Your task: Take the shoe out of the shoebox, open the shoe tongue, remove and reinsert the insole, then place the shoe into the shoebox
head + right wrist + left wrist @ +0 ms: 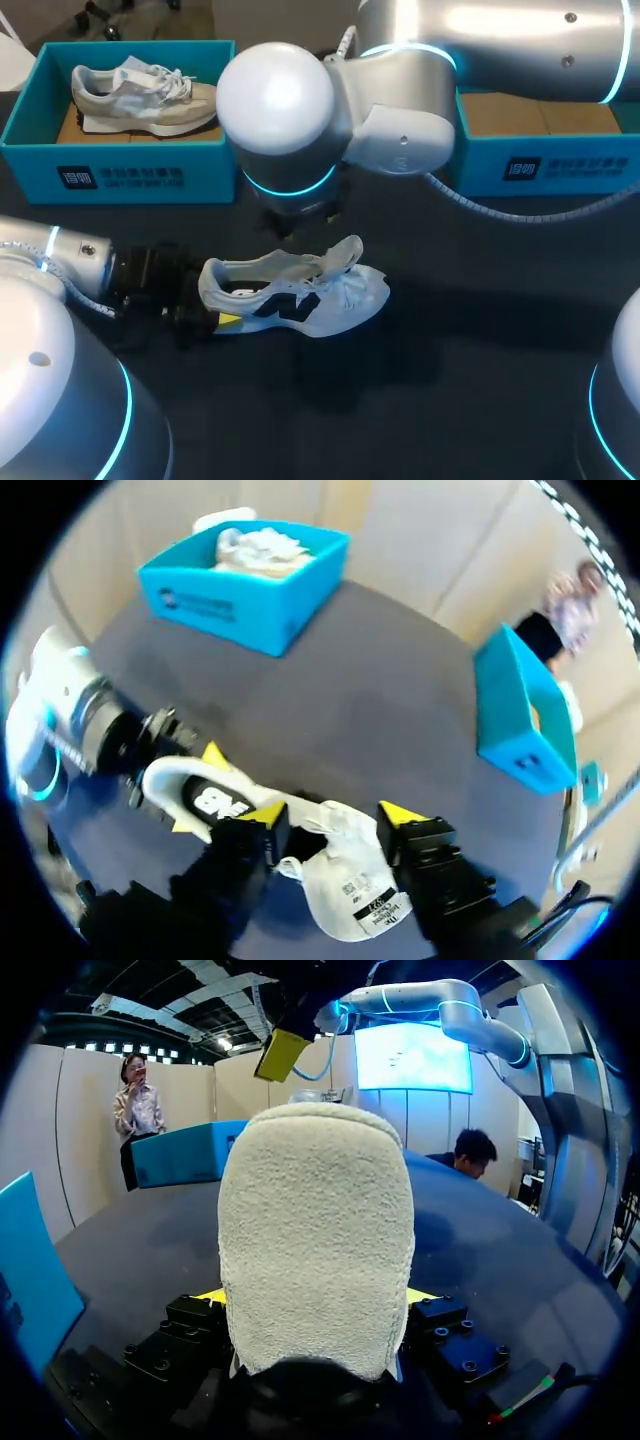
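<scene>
A white shoe [300, 300] with a black logo stands upright on the dark table [480, 320]. Its tongue [345, 255] is lifted. My left gripper [218, 308] is shut on the heel. In the left wrist view the fuzzy heel [315, 1230] fills the space between the yellow tips of my left gripper [316, 1298]. My right arm [400, 130] reaches over the shoe and hides most of its own gripper in the head view. In the right wrist view my right gripper [332, 815] stands open astride the tongue [355, 885], fingers a little apart from it.
A blue shoebox [120, 170] at the back left holds a grey and beige shoe [140, 95]. Another blue box [545, 165] stands at the back right, partly under my right arm. Bare table lies in front of and to the right of the shoe.
</scene>
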You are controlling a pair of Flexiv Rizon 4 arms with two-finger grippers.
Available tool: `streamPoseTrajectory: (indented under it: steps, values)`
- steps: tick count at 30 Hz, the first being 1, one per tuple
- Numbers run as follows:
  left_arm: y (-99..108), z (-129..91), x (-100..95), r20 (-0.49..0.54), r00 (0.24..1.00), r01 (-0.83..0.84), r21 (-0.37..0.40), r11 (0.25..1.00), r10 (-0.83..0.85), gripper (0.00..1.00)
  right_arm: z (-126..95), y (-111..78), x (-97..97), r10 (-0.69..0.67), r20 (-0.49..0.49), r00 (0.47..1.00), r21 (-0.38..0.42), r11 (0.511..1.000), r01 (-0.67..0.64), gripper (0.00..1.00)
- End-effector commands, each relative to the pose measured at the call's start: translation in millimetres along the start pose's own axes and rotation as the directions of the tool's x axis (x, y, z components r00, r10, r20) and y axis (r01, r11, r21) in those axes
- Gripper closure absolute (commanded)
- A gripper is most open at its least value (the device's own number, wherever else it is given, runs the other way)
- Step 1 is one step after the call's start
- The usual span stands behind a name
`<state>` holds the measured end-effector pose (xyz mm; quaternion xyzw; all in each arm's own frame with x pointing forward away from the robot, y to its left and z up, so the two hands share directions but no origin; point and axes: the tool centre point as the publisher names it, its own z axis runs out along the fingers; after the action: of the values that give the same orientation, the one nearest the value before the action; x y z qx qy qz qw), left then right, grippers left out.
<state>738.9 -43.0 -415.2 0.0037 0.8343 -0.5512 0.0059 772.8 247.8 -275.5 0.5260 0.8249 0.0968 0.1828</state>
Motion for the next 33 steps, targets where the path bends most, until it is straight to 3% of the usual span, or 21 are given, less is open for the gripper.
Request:
streamPoseTrajectory:
  steps: [1,6,9,33]
  values:
    - [0.4,-0.3,-0.1,0.001,1.000,-0.001,0.000,1.000,0.001,1.00,1.3,1.1,11.3,-0.383,-0.131,0.914,-0.016,0.923,0.385,1.00]
    - [0.4,-0.3,-0.1,0.001,1.000,-0.001,0.000,1.000,0.001,1.00,-0.3,-3.8,24.7,-0.554,-0.195,0.809,-0.053,0.830,0.556,1.00]
    - [0.4,-0.3,-0.1,0.001,1.000,-0.001,0.000,1.000,0.001,1.00,-2.3,-12.0,24.8,-0.573,-0.256,0.779,-0.063,0.814,0.578,1.00]
    - [0.4,-0.3,-0.1,0.001,1.000,-0.001,0.000,1.000,0.001,1.00,-2.3,-12.0,24.8,-0.573,-0.256,0.779,-0.063,0.814,0.578,1.00]
